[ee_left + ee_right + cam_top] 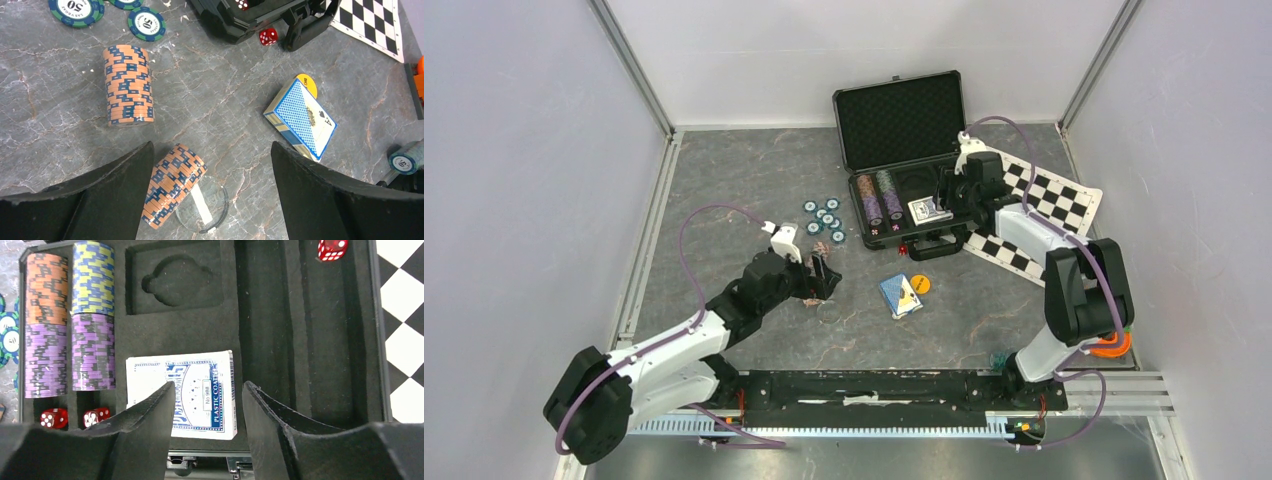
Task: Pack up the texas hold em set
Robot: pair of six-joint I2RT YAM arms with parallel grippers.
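On the grey marbled table [225, 90], a ribbed orange-and-blue chip roll [172, 185] lies inside our spread left gripper [211, 145].

2 black-and-white arms [669, 350] with looping purple cables [682, 255] and black jaws.

**Lane open at twelve**

From the left gripper [212, 150], bare table [220, 100] is lying open toward 12 o'clock. An orange chip stack [128, 85] is blocking 11 o'clock, a blue card box [300, 119] 2 o'clock; the case [235, 20] is closing the far end.
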